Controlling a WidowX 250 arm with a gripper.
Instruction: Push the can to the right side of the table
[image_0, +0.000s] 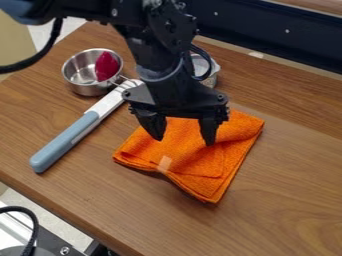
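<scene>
Brown table (287, 200): folded orange cloth (210, 177), metal pot (85, 89), blue-handled utensil (63, 144), part-hidden can (212, 76).

A fixed camera looked down at a slant from above the folded orange cloth (212, 172), facing it, near enough to show its layered edges.

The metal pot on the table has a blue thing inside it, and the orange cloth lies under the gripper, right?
Not quite: the thing inside the metal pot is red, as the camera view shows. The orange cloth does lie under the gripper.
</scene>
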